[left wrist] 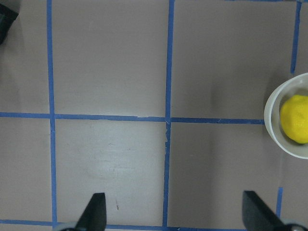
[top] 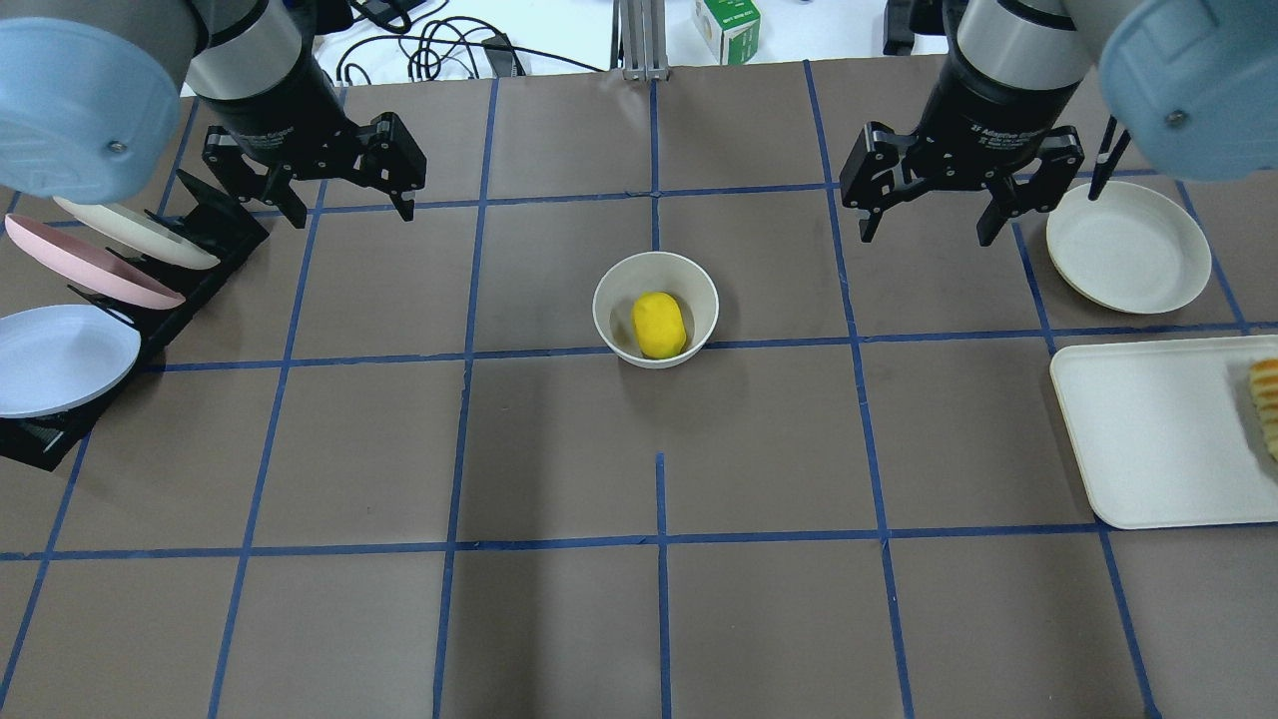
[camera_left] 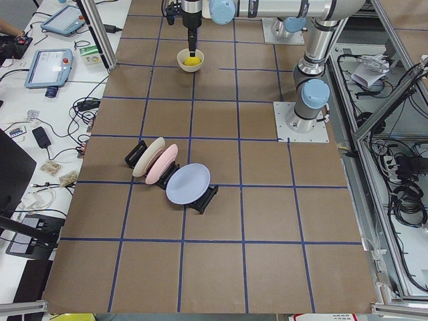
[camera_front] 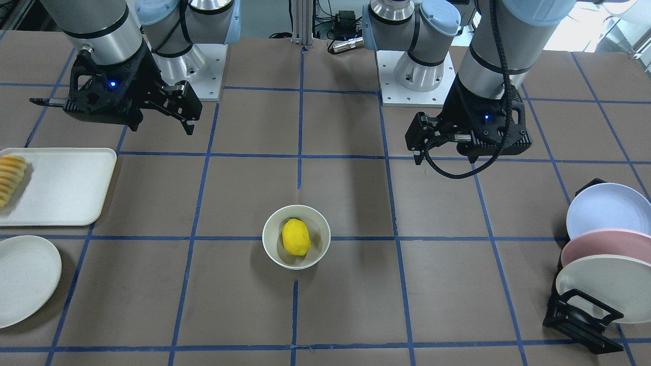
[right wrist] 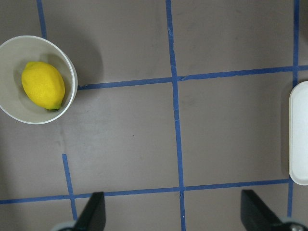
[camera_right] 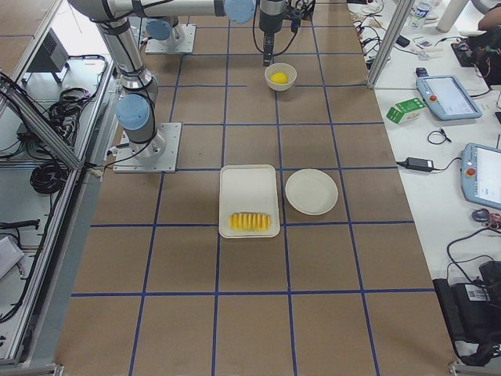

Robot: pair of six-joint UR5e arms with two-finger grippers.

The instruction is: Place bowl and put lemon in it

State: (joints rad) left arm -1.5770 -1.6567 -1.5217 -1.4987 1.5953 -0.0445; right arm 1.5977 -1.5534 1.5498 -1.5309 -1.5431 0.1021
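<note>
The cream-white bowl stands upright in the middle of the table, on a blue tape line. The bright-yellow lemon lies inside it; both also show in the front view, bowl and lemon. My left gripper is open and empty, hovering well to the bowl's left. Its wrist view shows the lemon in the bowl at the right edge. My right gripper is open and empty, hovering to the bowl's right. Its wrist view shows the lemon in the bowl.
A black rack with upright white, pink and blue plates stands at the table's left. A flat cream plate and a white tray with sliced food lie at the right.
</note>
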